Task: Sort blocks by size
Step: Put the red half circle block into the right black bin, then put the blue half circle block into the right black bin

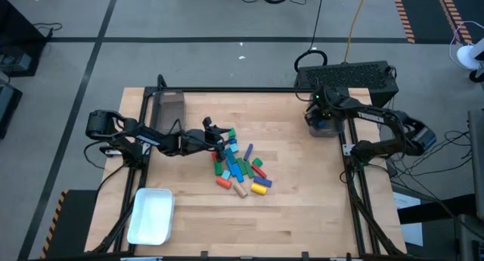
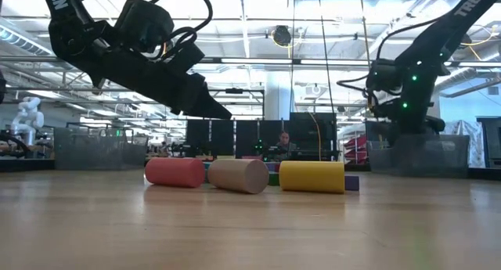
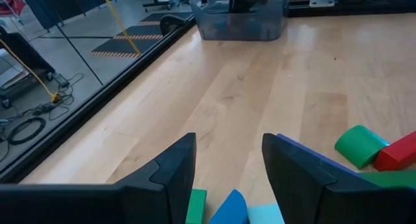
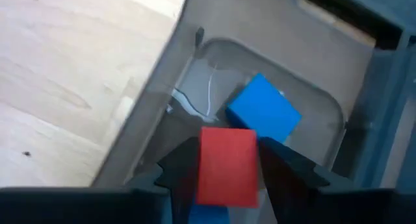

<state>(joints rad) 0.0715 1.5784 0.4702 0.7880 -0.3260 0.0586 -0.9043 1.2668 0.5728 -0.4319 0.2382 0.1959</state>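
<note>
Several blocks (image 1: pixel 240 169) lie in a heap on the middle of the wooden table: red (image 2: pixel 174 172), tan (image 2: pixel 239 176) and yellow (image 2: pixel 311 177) cylinders lie at its near side. My left gripper (image 1: pixel 219 136) hangs open over the heap's far left part. Between its fingers (image 3: pixel 227 146) I see bare table, with green (image 3: pixel 197 204) and blue (image 3: pixel 231 208) blocks below. My right gripper (image 1: pixel 321 119) is over the clear bin (image 1: pixel 324 126) at the far right, letting go of a red block (image 4: pixel 227 165). A blue block (image 4: pixel 263 113) lies on the bin's floor. My right gripper is opening, with the red block still between its two fingers. The fingers come from above, slanting steeply down into the bin's opening. The block is clear of the bin's floor, above the blue block.
A second clear bin (image 1: pixel 168 110) stands at the far left of the table. A white tray (image 1: pixel 151 215) lies at the near left corner. Green (image 3: pixel 357 145) and red (image 3: pixel 396 152) blocks lie to the side of my left gripper. Bare wood stretches between the heap and the right bin.
</note>
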